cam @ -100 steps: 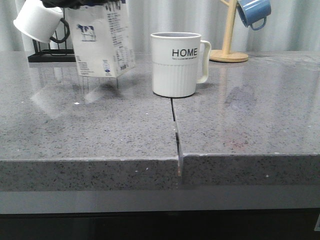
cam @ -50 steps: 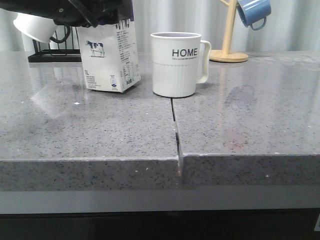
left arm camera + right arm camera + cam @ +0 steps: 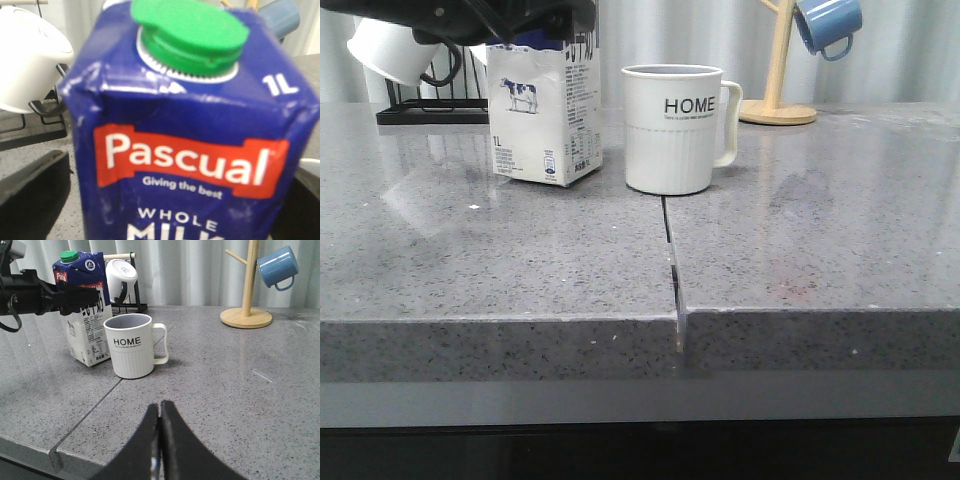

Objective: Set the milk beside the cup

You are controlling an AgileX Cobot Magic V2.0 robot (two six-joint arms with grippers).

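**Carton set down beside the HOME mug, clamp not yet withdrawn**

The left end effector (image 3: 535,25) stood open around the Pascual whole-milk carton (image 3: 545,110) near its dark blue top, one finger (image 3: 32,187) showing dark against the carton's side in the wrist view. A second before, the carton hung tilted above the worktop (image 3: 520,260); half a second before, it had come down almost level; at this moment its base rested on the stone and it stood upright. By that reading the placement itself looked done, with only the withdrawal outstanding.

The carton's long axis ran vertical, green screw cap (image 3: 190,32) uppermost. The cow-picture panel faced the front camera, turned slightly so a corner edge pointed forward.

It stood just beside the white HOME mug (image 3: 672,128), on the side away from the mug's handle, a narrow gap between them. Behind it sat a black wire rack (image 3: 430,110) carrying a white mug (image 3: 385,48); a wooden mug tree (image 3: 778,70) with a blue mug (image 3: 828,25) stood well apart. The right end effector (image 3: 160,440) hovered idle, fingers pressed together.
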